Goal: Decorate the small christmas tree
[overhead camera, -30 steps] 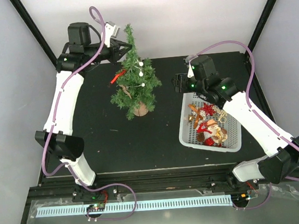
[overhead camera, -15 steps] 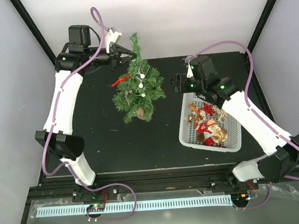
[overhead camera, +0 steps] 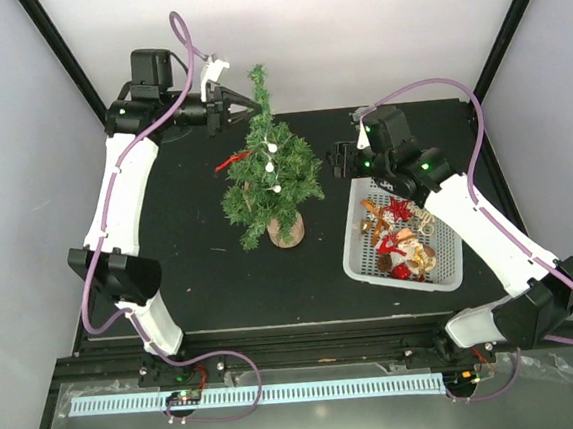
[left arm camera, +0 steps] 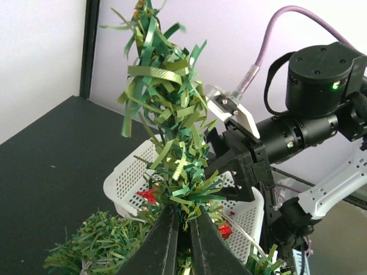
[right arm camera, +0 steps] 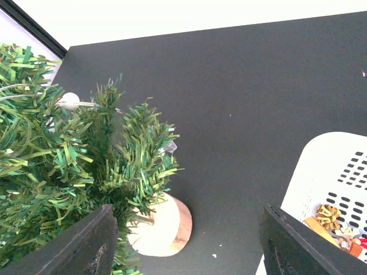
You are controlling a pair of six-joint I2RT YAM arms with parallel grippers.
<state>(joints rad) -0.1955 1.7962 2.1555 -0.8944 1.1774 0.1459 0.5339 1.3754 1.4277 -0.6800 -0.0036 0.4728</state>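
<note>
Two arms here, each with its own job. The left claw (left arm camera: 183,216) is pressed together on the small christmas tree (overhead camera: 272,181) just below the tip, with needles squeezed between its fingers. My guess is it's shifting the tree to a new spot on the table.

The tree stands upright on its round wooden base (overhead camera: 286,233), on the black table (overhead camera: 191,273), about mid-width and toward the back. It already carries a few white beads (overhead camera: 271,148) and a red bit (overhead camera: 230,160) on its left side.

The right claw (overhead camera: 340,160) is spread wide with nothing in it. It hangs between the tree and the far corner of the white basket (overhead camera: 351,249), looking at the lower branches.

The basket sits just to the tree's right and holds a jumble of ornaments (overhead camera: 399,235): red, gold and a pinecone-looking one.

In the way, as I see it:
- The left claw hogs the treetop, so that spot's taken.
- The basket's wall means going in from above.
- The ornaments are piled together, so picking out just one could be fiddly.
</note>
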